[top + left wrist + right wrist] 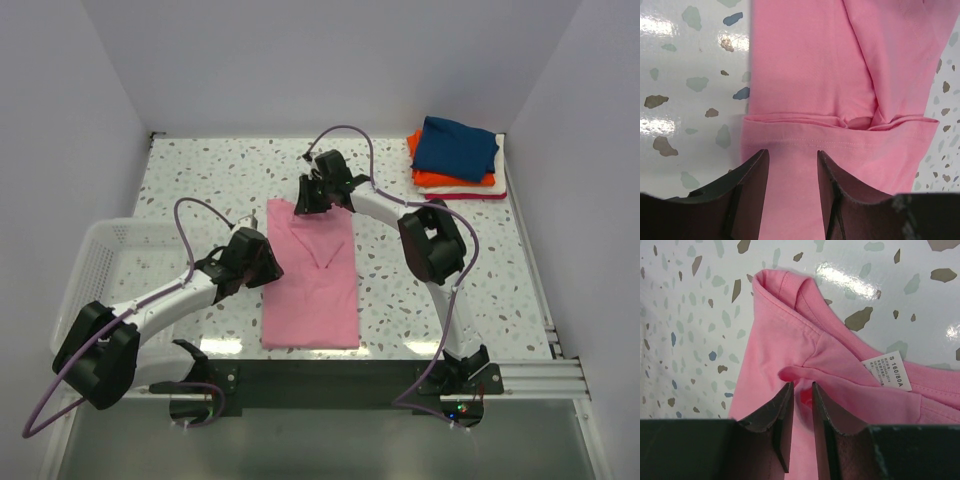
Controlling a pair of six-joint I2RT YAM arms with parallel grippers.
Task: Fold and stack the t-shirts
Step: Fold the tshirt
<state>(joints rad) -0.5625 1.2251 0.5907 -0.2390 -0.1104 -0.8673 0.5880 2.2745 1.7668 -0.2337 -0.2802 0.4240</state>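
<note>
The light pink t-shirt [310, 285] lies flat mid-table, folded into a long narrow strip. My left gripper [268, 258] is at its left edge. In the left wrist view it [792, 155] stands open over flat pink cloth [840, 75], just short of a folded hem. My right gripper [300, 200] is at the shirt's far end. Its jaws [802, 385] stand narrowly apart, astride a raised fold of pink cloth [790, 335] near the collar's size label [888, 371]. A folded stack [455, 155], navy over orange, white and red, sits at the back right.
A white wire basket [100, 250] stands at the table's left edge beside my left arm. White walls close in the speckled table [200, 180] on three sides. A metal rail [530, 375] runs along the near edge.
</note>
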